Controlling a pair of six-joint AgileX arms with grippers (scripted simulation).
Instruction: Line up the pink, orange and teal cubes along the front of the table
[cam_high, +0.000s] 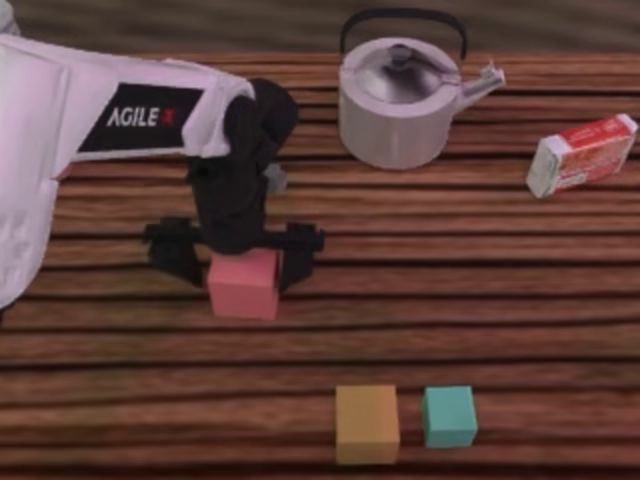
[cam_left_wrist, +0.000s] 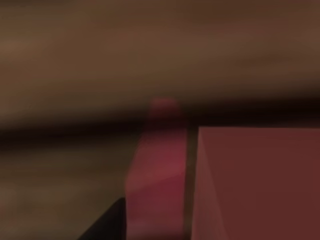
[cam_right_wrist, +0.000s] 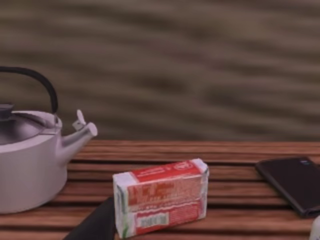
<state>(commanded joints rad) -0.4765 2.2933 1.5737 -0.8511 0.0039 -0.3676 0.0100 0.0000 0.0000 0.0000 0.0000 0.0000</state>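
The left gripper (cam_high: 243, 262) was seen spread wide astride the large salmon-pink matte cube (cam_high: 244, 284), left of centre on the dark wooden worktop (cam_high: 500, 300) and not yet clamped. The tan-orange cube (cam_high: 367, 424) and small teal cube (cam_high: 449, 416) were already placed along the front edge. The metal kettle (cam_high: 400, 100) and red-and-white box (cam_high: 582, 153) were judged well clear.

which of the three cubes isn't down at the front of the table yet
The pink cube, the largest. It sits mid-table between the left gripper's fingers, while the orange cube and teal cube sit side by side at the front edge.
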